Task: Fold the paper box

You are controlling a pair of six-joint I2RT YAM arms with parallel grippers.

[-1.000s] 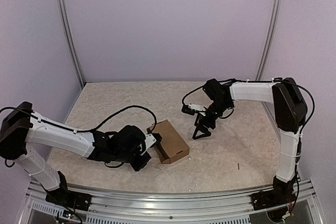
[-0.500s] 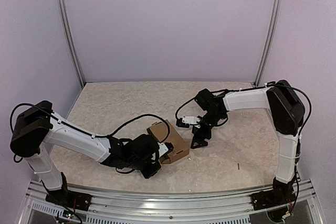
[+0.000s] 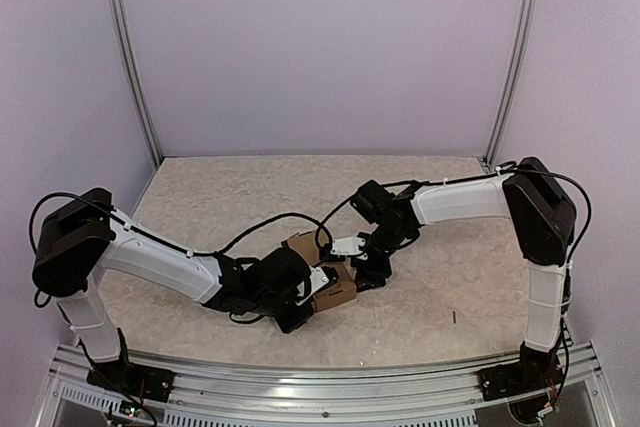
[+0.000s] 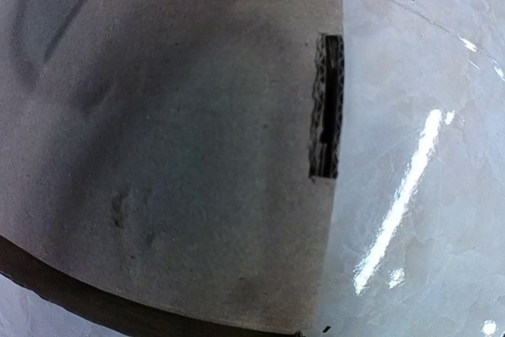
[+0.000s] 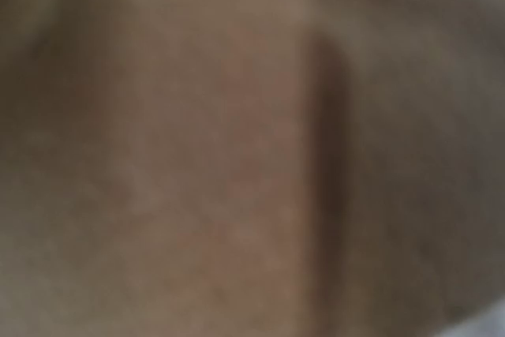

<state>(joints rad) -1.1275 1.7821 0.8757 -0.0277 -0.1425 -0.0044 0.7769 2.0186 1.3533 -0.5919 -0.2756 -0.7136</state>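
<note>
pos: paper box (image 3: 336,293) near table (image 3: 230,197) centre, toward 6 o'clock | left gripper (image 3: 300,303) at its 8 o'clock, right gripper (image 3: 365,269) at 2 | grip, both: cannot tell, hidden | risk: uneven squeeze could buckle a panel or skid box sideways

White tubular arm links (image 3: 160,255), black joint housings (image 3: 542,209), thin black looping cables (image 3: 265,217), black wrists (image 3: 280,279)

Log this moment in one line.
box: on table | left fingers: at box, grip unclear | right fingers: at box, grip unclear
</note>
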